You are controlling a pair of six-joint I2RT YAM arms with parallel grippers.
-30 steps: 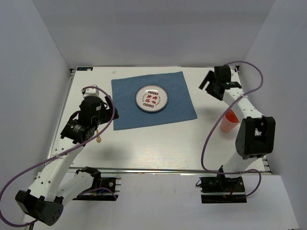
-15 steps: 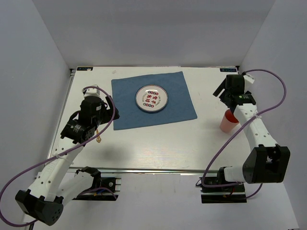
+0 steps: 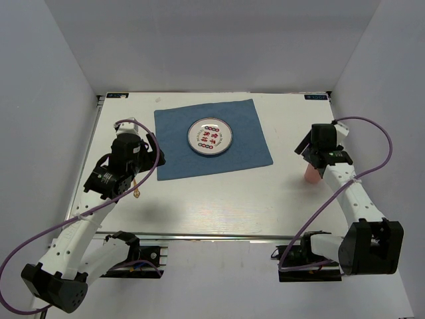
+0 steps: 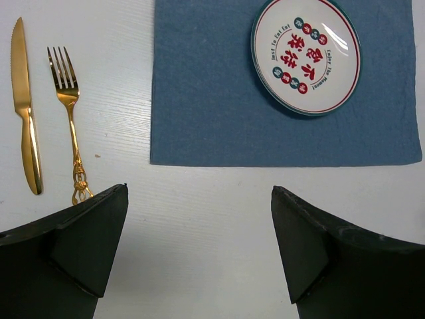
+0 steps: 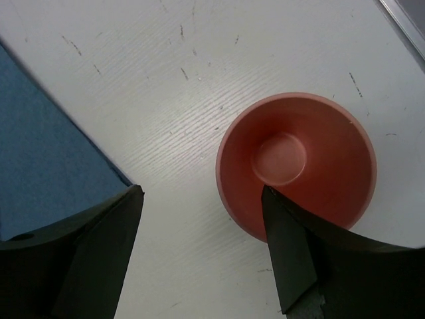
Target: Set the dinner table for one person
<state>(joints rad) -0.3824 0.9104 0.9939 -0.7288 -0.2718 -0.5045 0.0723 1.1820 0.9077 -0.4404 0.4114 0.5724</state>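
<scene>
The dinner table (image 3: pixel 219 199) spans beneath both arms, a red cup (image 5: pixel 297 163) near its right edge. The right gripper (image 5: pixel 200 199) gapes empty above the cup, the left gripper (image 4: pixel 199 199) by the placemat. Descending off-centre, it may strike the rim and topple the cup.

White dinner table (image 3: pixel 219 199), blue placemat (image 3: pixel 246 143) lying flat, gold knife (image 4: pixel 25 126) and fork (image 4: pixel 71 129) beside it; pink cup (image 5: pixel 295 163) upright

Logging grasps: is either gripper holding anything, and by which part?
Nothing is held: left gripper is open and empty; right gripper, open, hovers over the pink cup, not gripping it.
</scene>
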